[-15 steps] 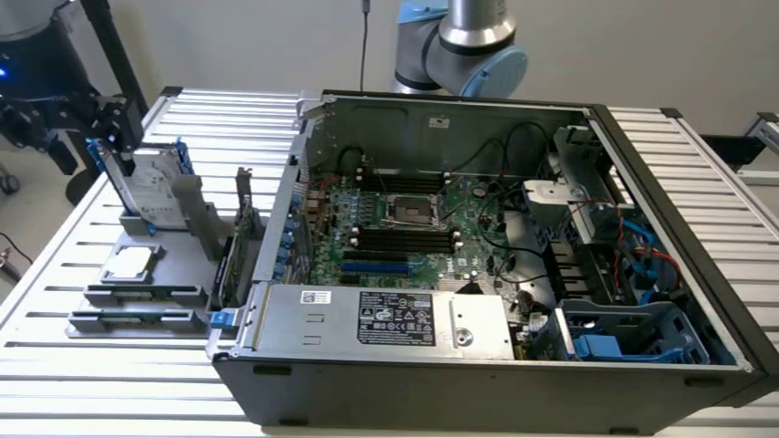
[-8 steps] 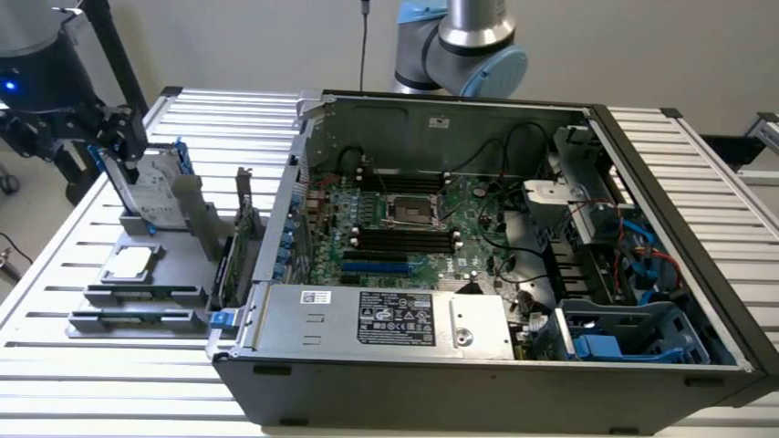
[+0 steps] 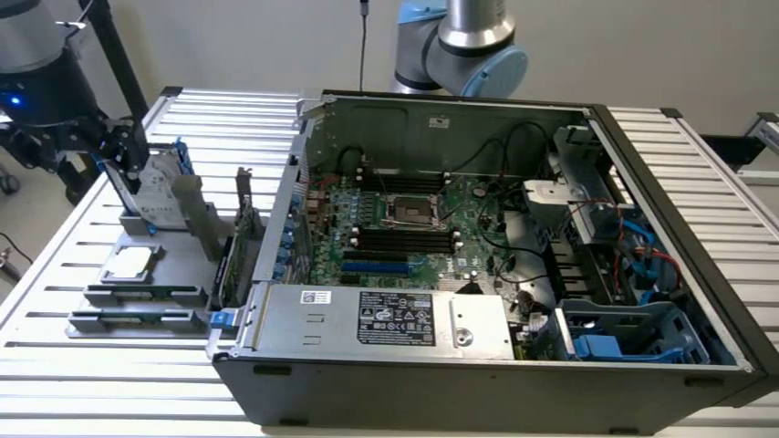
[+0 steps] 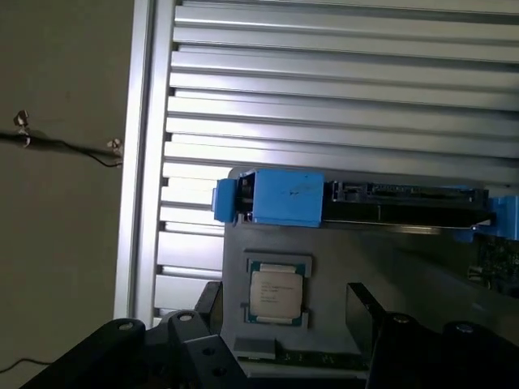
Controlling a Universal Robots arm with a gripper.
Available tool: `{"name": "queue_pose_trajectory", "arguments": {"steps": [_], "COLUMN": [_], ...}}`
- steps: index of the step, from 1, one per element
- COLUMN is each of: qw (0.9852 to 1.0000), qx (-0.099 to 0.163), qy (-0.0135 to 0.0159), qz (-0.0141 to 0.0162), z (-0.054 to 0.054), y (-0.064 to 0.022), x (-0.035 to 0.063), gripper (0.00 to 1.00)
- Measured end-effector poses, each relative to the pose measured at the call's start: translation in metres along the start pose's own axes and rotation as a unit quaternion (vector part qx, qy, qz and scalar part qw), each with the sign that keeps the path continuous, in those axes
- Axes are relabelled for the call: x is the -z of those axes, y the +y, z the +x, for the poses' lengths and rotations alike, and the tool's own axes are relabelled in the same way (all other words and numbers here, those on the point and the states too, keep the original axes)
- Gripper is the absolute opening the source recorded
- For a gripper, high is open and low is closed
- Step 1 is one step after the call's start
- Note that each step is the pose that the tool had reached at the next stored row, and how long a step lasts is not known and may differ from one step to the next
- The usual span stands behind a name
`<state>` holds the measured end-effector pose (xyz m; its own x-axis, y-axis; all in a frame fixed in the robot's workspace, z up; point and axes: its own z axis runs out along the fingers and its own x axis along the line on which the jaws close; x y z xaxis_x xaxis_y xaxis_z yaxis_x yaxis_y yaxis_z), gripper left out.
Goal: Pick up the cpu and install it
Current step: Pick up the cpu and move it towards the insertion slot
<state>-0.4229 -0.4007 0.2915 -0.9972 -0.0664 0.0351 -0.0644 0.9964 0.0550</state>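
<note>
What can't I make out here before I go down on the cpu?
- cpu: its printing, wrist view, too small to read.
- socket on the motherboard, exterior view: too small to tell whether it is open or latched.
- gripper, exterior view: its tips blend into the hard drive beside them; height above the cpu unclear.
- hard drive, wrist view: one end cut off by the picture's edge.

The arm (image 3: pixel 469 41) comes in at the top left of the exterior view. Its wrist (image 3: pixel 31 64) points downward, with the black claw (image 3: pixel 116 160) below it. Its two fingers (image 4: pixel 362 312) stand wide apart, gripping nothing.
</note>
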Motion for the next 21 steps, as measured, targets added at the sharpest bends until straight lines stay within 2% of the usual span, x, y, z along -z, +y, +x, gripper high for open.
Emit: {"name": "queue_pose_trajectory", "arguments": {"steps": [7,15,21], "qw": [1.0,0.9999,0.9999], "qx": [0.0,0.001,0.001], "qy": [-0.0024,-0.0112,-0.0118], "qz": [0.0002,0.0006,0.0008], "z": [0.002,0.004,0.003], "y": [-0.0114,-0.0213,-0.0235], "x": [-0.0057,-0.014,-0.0245], "gripper": [0.71,0.71,0.71]}}
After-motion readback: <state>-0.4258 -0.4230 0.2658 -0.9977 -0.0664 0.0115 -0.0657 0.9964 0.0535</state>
